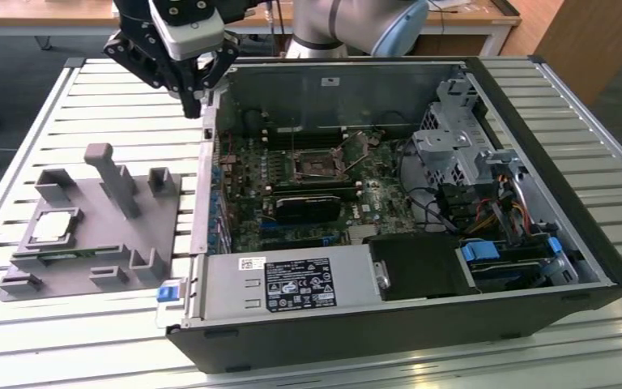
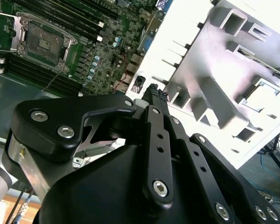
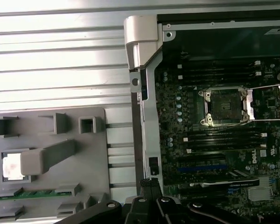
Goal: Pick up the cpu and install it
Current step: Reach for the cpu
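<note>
The cpu (image 1: 52,228), a small flat square with a silver-grey top and pale rim, lies in a pocket of the grey holder (image 1: 176,231), at the exterior view's left of the open computer case (image 1: 322,89) and well apart from the gripper (image 1: 192,104). The gripper's fingers are closed together on nothing, above the case's far left wall. In the first wrist view a holder post hides part of the chip, and the socket (image 3: 222,105) lies open; the exterior view shows the chip whole.
</note>
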{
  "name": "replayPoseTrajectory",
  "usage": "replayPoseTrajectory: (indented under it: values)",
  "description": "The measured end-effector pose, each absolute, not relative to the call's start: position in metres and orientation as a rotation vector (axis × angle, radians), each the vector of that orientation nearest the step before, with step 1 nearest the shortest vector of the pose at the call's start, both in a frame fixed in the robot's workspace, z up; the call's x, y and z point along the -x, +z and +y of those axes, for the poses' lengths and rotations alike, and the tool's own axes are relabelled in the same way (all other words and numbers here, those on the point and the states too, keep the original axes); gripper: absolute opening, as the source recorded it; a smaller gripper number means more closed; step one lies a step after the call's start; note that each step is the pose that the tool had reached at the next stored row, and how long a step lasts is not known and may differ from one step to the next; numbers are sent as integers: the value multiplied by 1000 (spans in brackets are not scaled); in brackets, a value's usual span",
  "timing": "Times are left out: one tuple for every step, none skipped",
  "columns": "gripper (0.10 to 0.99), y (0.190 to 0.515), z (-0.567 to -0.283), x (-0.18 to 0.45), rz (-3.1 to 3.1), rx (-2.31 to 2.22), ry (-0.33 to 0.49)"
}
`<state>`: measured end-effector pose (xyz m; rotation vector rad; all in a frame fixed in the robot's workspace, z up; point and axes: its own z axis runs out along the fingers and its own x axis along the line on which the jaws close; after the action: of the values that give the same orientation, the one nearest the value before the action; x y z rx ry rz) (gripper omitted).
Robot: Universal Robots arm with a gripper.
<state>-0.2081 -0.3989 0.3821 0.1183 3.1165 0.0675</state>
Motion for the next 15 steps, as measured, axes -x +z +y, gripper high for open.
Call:
replayPoseTrajectory:
  values:
    - [106,382,-399,210,3117,-118,67]
    - [106,382,-399,211,3116,-118,68]
    - [106,382,-399,213,3116,-118,68]
    - [106,382,-399,215,3116,-118,68]
    - [106,382,-399,217,3116,-118,68]
    - [106,382,-399,219,3116,-118,67]
    - [106,382,-399,221,3116,-118,68]
    - [106,381,-399,223,3116,-118,67]
    - [106,381,-399,225,3117,-118,67]
    - [106,381,-399,227,3117,-118,67]
    - [106,381,-399,229,3117,-118,67]
    - [106,381,-399,231,3117,-118,67]
    - [106,381,-399,232,3117,-118,67]
    - [106,381,-399,234,3116,-118,67]
    - [106,381,-399,236,3116,-118,67]
